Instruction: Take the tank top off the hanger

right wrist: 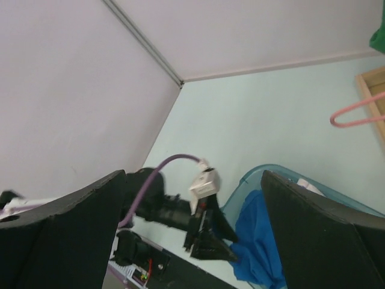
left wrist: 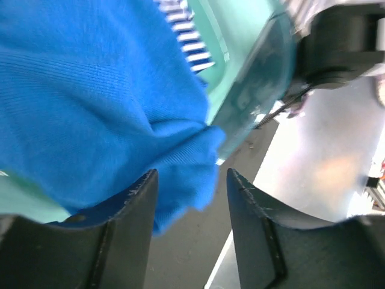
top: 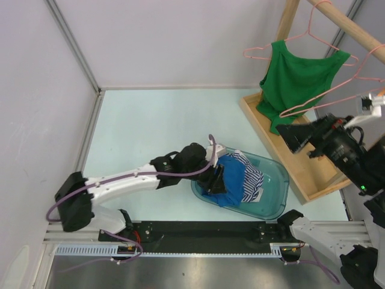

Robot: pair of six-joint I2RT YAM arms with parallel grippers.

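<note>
A green tank top (top: pixel 298 81) hangs on a pink hanger (top: pixel 258 53) from a wooden rod (top: pixel 349 27) at the upper right; a corner of it shows in the right wrist view (right wrist: pixel 379 39). My right gripper (top: pixel 295 137) is open and empty, raised just below and right of the tank top, apart from it; its jaws stand wide apart in its wrist view (right wrist: pixel 194 177). My left gripper (top: pixel 216 177) is open at the left rim of the bin, with the edge of a blue garment (left wrist: pixel 90 102) hanging loose beside its left finger (left wrist: pixel 129 211).
A clear teal bin (top: pixel 274 201) holds the blue garment (top: pixel 231 177) and a striped one (top: pixel 252 180). A second, empty pink hanger (top: pixel 337 96) hangs nearer my right arm. The rack's wooden base tray (top: pixel 313 174) lies at the right. Walls close the left and back.
</note>
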